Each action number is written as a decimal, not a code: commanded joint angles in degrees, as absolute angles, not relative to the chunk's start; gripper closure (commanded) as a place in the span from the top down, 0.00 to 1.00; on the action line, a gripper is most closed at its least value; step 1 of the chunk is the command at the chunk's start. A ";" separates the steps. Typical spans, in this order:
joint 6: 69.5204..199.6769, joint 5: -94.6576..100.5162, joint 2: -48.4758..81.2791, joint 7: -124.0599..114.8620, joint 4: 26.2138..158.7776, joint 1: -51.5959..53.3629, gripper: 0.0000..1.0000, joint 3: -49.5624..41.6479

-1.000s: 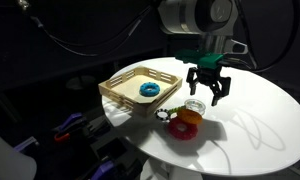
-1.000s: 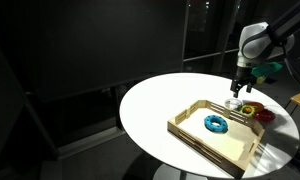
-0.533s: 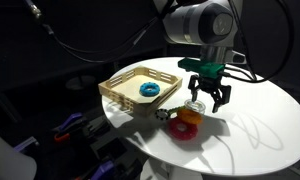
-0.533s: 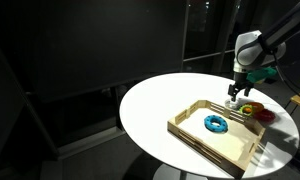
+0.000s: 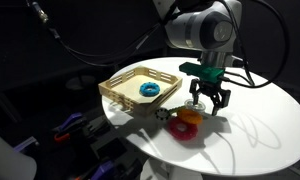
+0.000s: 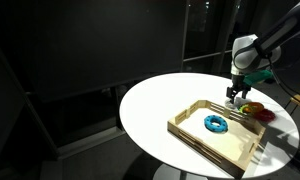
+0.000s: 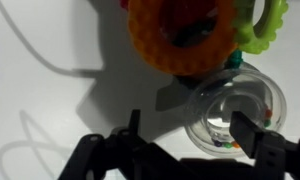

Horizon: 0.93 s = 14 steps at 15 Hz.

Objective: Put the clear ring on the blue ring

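Observation:
In the wrist view the clear ring (image 7: 215, 105) lies on the white table, with small coloured beads inside it. It is just below the orange ring (image 7: 180, 35). My gripper (image 7: 190, 135) is open and low over the clear ring. One finger is outside the ring's left wall and the other is over its hole. In both exterior views the blue ring (image 5: 148, 90) (image 6: 216, 123) lies flat in the wooden tray (image 5: 120, 88) (image 6: 190, 132). The gripper (image 5: 208, 101) (image 6: 233, 97) hangs beside the tray. The clear ring is hard to make out there.
The orange ring sits on a red piece (image 5: 186, 124) (image 6: 256, 110), with a green toothed ring (image 7: 267, 28) against it. All of this stands on a round white table (image 5: 260, 110) (image 6: 160, 105). The surroundings are dark, and cables hang behind the arm.
My gripper has come down and moved slightly toward the clear ring, and stays open. The rings and the tray have not moved.

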<state>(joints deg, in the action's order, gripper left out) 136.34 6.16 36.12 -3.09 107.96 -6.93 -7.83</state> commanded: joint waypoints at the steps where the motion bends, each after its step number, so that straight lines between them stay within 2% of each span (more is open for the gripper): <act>1: 135.18 5.67 37.45 -4.16 105.60 -6.56 0.88 -8.20; 9: 134.74 5.45 37.62 -4.19 104.97 -6.38 0.70 -7.98; 11: 134.67 5.43 37.58 -4.21 104.93 -6.32 0.59 -7.96; 12: 134.64 5.45 37.57 -4.24 104.91 -6.28 0.61 -7.97; 14: 134.52 5.44 37.46 -4.27 104.91 -6.20 0.51 -7.95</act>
<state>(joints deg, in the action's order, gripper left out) 136.22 6.16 37.11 -3.30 106.49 -6.54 -7.82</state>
